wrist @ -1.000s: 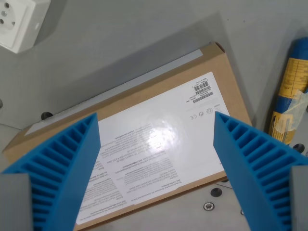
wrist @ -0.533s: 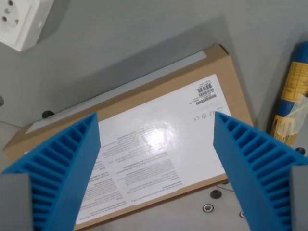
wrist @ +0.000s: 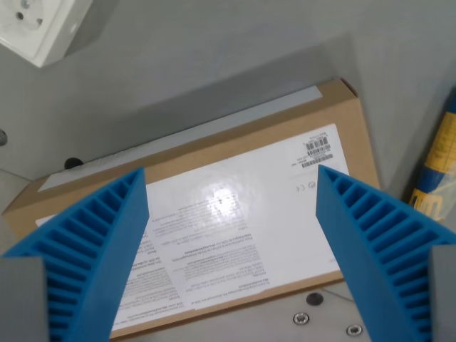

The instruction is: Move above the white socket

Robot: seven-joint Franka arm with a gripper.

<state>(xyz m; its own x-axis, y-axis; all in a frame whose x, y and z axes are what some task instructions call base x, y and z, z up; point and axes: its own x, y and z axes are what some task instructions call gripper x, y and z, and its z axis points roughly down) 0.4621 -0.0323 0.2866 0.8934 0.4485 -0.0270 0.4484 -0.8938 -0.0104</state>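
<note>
The gripper [wrist: 231, 235] hangs with its two blue ribbed fingers [wrist: 92, 249] spread wide apart and nothing between them, which suits a task of pure travel with no grasp called for. Directly beneath the gap lies a flat cardboard box [wrist: 214, 164] with a white printed label [wrist: 235, 242] facing up, so the tool is not over its goal. The socket [wrist: 39, 25] sits well away toward the wrist view's upper left corner, partly cut off by the frame edge, on the grey table [wrist: 214, 57]. At the wrist view's right edge, beside the box, lies a blue and yellow tube [wrist: 438, 174]. The gripper likely needs to shift up and left.
</note>
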